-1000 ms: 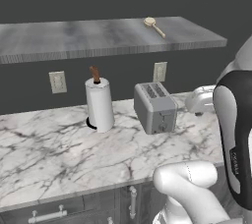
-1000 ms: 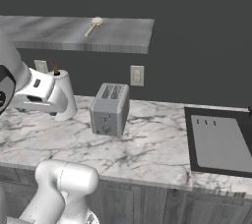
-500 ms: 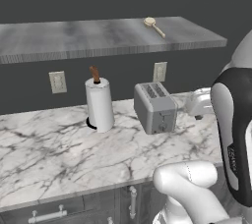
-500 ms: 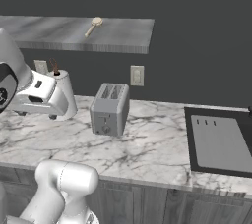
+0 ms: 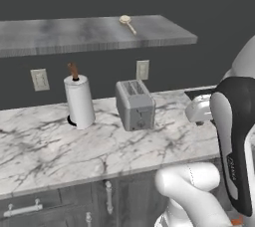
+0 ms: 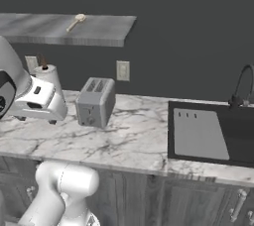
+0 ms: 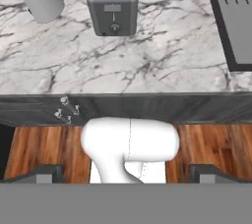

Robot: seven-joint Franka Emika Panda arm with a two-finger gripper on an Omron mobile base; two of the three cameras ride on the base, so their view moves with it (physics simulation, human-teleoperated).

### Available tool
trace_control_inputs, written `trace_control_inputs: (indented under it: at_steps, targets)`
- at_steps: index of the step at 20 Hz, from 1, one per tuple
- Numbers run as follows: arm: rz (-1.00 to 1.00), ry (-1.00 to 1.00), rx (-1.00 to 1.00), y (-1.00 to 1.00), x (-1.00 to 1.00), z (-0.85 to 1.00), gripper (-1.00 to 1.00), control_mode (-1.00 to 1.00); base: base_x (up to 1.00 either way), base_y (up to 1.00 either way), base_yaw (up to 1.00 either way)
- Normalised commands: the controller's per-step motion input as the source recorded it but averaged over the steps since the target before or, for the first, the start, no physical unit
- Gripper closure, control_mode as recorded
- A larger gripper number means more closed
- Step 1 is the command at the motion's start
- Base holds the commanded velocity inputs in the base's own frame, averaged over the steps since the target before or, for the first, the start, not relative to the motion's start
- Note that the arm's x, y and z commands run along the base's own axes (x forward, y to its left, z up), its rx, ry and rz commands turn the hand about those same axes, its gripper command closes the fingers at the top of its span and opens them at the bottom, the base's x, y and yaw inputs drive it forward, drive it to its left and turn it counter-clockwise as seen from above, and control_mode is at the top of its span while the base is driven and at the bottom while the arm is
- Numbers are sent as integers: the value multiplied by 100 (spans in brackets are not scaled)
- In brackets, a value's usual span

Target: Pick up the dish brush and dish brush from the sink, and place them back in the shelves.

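Left base view: one dish brush (image 5: 126, 22) lies on the shelves (image 5: 94, 34), above the toaster (image 5: 134, 104) and paper towel roll (image 5: 79, 101).
Right base view: the sink (image 6: 212, 132) holds its ribbed board (image 6: 201, 133); I see no brush in it.
Hand view: my fingertips (image 7: 37, 174) sit wide apart, holding nothing, over the floor in front of the counter.

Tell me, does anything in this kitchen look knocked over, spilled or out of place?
Nothing stands out. The toaster and the paper towel roll stand upright on the marble counter, with no spill around them. One dish brush lies flat on the wall shelf. The ribbed board sits level in the sink.
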Motion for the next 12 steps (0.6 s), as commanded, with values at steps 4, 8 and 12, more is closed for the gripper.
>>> trace_control_inputs:
  at_steps: [4, 8, 12]
  targets:
    - [0, 0, 0, 0, 0, 0, -100, 100, -33, -80, 1]
    - [0, 0, 0, 0, 0, 0, -100, 100, -30, -89, 1]
    - [0, 0, 0, 0, 0, 0, -100, 100, -26, -89, 0]
